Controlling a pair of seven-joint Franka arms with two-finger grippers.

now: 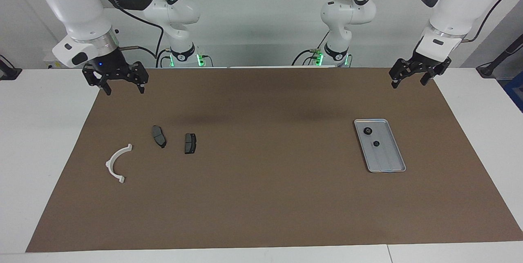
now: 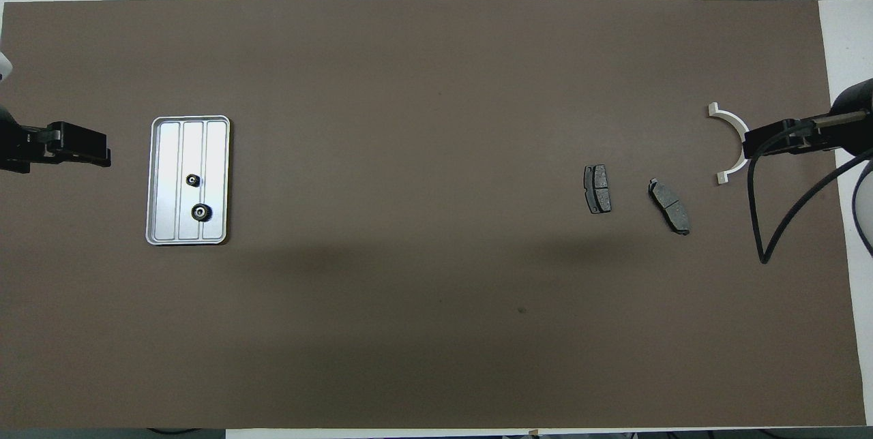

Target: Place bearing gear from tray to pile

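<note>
Gaping left pincer (image 1: 410, 78), right pincer (image 1: 124, 86), both empty

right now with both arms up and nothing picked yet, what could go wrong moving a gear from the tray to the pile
1. Two small black gears lie close together in the tray; the open left gripper, raised at the mat's edge near the robots, might nudge the second gear or pinch against the low rim.
2. The pile, white half-ring bracket and two brake pads, lies at the right arm's end, so a handover to the open right gripper seems likely, and a small gear could slip.

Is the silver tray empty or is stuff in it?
Not empty. The tray holds two small dark gears, lying apart.
</note>
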